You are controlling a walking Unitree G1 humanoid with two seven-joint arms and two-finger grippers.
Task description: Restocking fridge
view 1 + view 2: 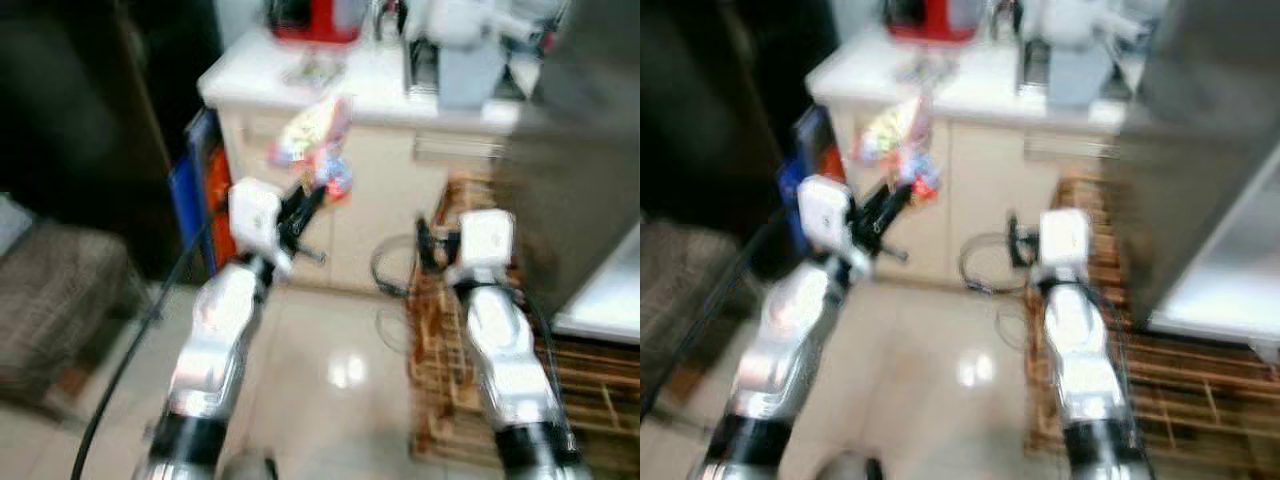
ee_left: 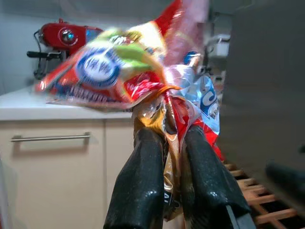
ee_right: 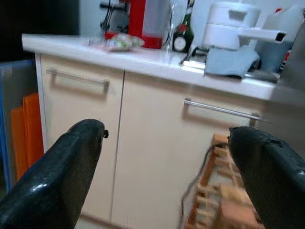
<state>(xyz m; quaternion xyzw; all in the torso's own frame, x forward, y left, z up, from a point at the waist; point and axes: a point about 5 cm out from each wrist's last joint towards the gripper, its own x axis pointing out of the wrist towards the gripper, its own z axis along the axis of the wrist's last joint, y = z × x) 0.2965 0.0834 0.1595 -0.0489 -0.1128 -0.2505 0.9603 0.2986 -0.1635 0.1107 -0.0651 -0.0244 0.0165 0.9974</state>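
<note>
The left gripper [image 2: 167,143] clamps a bunch of colourful snack packets [image 2: 138,71], held raised in front of the cream cabinet [image 1: 380,200]. The right gripper [image 3: 167,162], fingers spread and holding nothing, faces the same cabinet beside a wooden rack [image 1: 450,350].

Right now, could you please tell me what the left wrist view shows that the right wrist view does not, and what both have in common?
Left wrist view alone: the left claw shut on a bunch of colourful snack packets.

Right wrist view alone: the right claw open and holding nothing, a dark bottle and a white appliance on the counter.

Both: the white countertop, cream cabinet doors with bar handles, the red appliance, and the wooden slatted rack.
</note>
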